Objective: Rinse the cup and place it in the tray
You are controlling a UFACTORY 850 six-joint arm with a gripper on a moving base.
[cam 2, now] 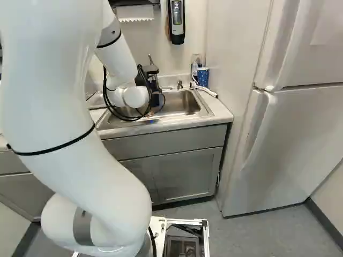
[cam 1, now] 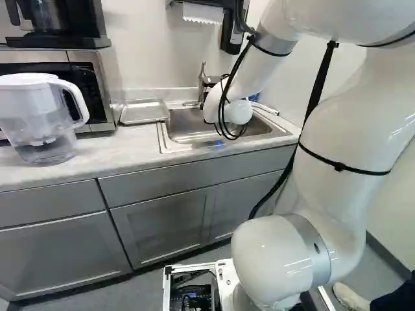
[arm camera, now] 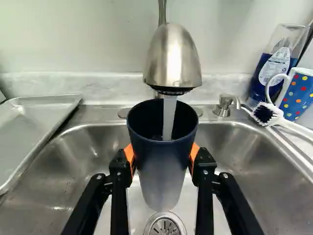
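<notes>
Gripper [cam 2: 151,80] is out over the sink [cam 2: 188,103] in the right base view, partly hidden behind the arm's wrist [cam 2: 128,97]; finger spread can't be read from there. Paper towel dispenser [cam 2: 135,13] and a black-and-grey dispenser [cam 2: 177,21] on the wall behind. Fridge [cam 2: 292,139] to the right of the sink.

Wrist view: gripper [arm camera: 162,155] closed on the cup [arm camera: 161,171], fingers held apart by its width, one orange pad on each side. Cup is dark at the top, paler lower down, mouth up, under the faucet [arm camera: 173,56]. Water [arm camera: 169,117] running straight into it. Drain [arm camera: 165,227] shows just past the cup's base. Soap pump [arm camera: 223,105] at the sink's back edge; brush [arm camera: 267,114], blue bottle [arm camera: 272,71] and dotted mug [arm camera: 297,94] grouped at the sink corner opposite the tray.

Left base view: metal tray [cam 1: 144,112] on the table [cam 1: 123,152], just left of the sink. Microwave [cam 1: 91,81] left of that, coffee maker [cam 1: 61,23] on top of it. Water pitcher [cam 1: 39,118] stands in front of the microwave.
</notes>
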